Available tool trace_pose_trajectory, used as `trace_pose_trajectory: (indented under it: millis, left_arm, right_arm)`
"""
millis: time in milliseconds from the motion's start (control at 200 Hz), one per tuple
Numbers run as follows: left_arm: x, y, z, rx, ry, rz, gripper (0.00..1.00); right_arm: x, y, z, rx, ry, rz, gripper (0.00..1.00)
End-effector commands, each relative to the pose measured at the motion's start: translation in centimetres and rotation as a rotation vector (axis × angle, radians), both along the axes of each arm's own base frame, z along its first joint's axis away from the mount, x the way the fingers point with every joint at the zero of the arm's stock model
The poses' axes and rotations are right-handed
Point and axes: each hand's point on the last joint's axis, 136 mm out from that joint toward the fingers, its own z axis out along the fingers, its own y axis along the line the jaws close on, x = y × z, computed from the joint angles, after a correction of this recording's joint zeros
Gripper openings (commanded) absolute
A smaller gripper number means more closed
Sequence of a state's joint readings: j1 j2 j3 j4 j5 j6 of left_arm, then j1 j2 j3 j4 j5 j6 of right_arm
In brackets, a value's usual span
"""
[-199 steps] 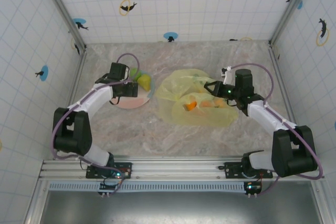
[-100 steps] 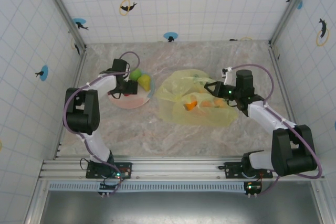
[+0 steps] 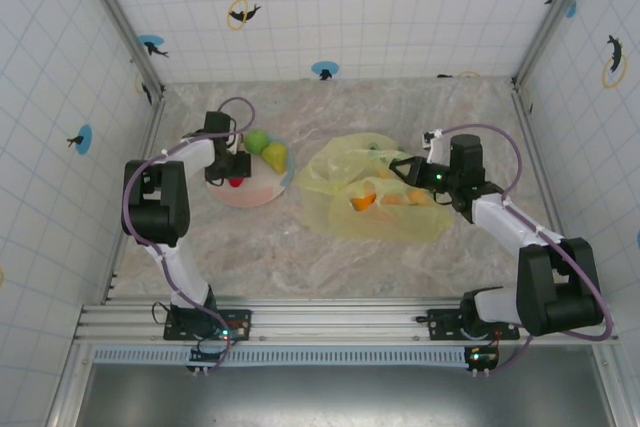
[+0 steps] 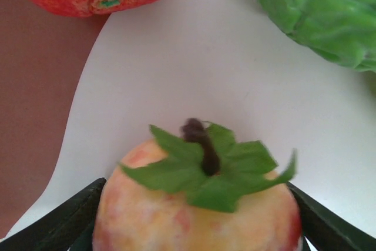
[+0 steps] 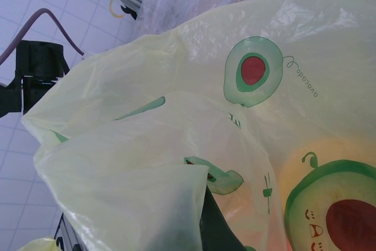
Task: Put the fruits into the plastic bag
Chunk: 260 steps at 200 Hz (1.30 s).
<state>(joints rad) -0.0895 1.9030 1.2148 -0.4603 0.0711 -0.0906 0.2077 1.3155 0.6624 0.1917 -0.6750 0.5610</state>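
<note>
Left jaws clasp the leafy peach (image 4: 197, 216) on the plate (image 4: 194, 57); right jaws pinch the plastic bag (image 5: 176, 86), propping its mouth open.

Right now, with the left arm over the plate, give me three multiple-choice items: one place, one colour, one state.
1. The orange fruits lie: A) on the plate; B) inside the plastic bag; C) on the bare table.
2. The stemmed fruit between the left gripper's fingers is: A) blue; B) purple; C) yellow-red with green leaves.
3. The left gripper's fingers: A) flank the stemmed fruit on both sides; B) pinch the bag; C) hang far above the plate.

B: they show through the bag's film. C: the left wrist view shows it. A: a dark finger sits at each side of it.
</note>
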Motion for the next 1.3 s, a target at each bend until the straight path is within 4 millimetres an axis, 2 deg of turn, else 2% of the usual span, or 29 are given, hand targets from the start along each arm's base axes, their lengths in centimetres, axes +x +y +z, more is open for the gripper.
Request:
trace_pose_trajectory:
  millis: [0,80,220,320,450,545,630,665,716,806,861,886,971,1051,1126,1296]
  left_arm:
    - [0.2,-0.5,0.1,-0.047,0.008,0.011,0.65]
    - [0.3,-0.5,0.6,-0.053,-0.006,0.017,0.6]
    - [0.4,-0.5,2.3,-0.063,-0.05,0.031,0.56]
    - [-0.1,-0.5,4.5,-0.077,-0.101,0.042,0.55]
    - [-1.5,-1.5,7.9,-0.152,-0.181,0.048,0.53]
    - [-3.3,-3.5,10.9,-0.241,-0.255,0.006,0.51]
    - [-5.7,-7.0,13.9,-0.341,-0.313,-0.101,0.51]
    - [-7.3,-8.4,13.7,-0.375,-0.301,-0.144,0.51]
    - [-9.2,-10.6,14.5,-0.419,-0.312,-0.212,0.52]
    - [-12.3,-13.8,14.8,-0.467,-0.297,-0.318,0.51]
    - [-13.6,-15.1,14.4,-0.487,-0.274,-0.352,0.51]
    - [-14.9,-16.6,14.3,-0.507,-0.25,-0.392,0.51]
    - [-16.7,-18.7,13.6,-0.524,-0.219,-0.458,0.51]
    - [-17.6,-20.5,13.2,-0.552,-0.207,-0.509,0.51]
    - [-17.6,-21.9,12.7,-0.568,-0.198,-0.532,0.51]
    - [-15.5,-24.3,11.4,-0.545,-0.175,-0.52,0.5]
  right_arm:
    - [0.1,-0.1,-0.2,0.006,-0.012,0.002,0.0]
    - [0.1,-0.1,-0.2,0.006,-0.012,0.001,0.0]
    - [0.1,0.0,-0.2,0.007,-0.007,0.002,0.0]
    - [0.2,-0.1,-0.1,0.005,-0.008,0.0,0.0]
    - [0.2,-0.1,-0.2,0.003,-0.003,-0.004,0.0]
    - [0.4,0.0,-0.1,0.005,-0.003,-0.002,0.0]
    - [0.4,0.1,0.0,0.002,-0.001,-0.001,0.0]
    - [0.5,0.1,0.0,0.0,-0.003,-0.001,0.0]
    - [0.6,0.1,0.1,-0.001,-0.006,-0.004,0.0]
    - [0.8,0.1,0.3,0.001,-0.009,-0.003,0.0]
    - [0.8,0.3,0.4,0.002,-0.008,-0.002,0.0]
    - [0.9,0.3,0.5,0.003,-0.009,-0.001,0.0]
    - [0.9,0.6,0.8,0.004,-0.013,0.002,0.0]
    - [0.9,0.8,0.9,0.004,-0.016,0.006,0.0]
    - [0.8,1.1,1.1,0.006,-0.016,0.014,0.0]
    - [0.5,1.6,1.5,0.004,-0.023,0.026,0.0]
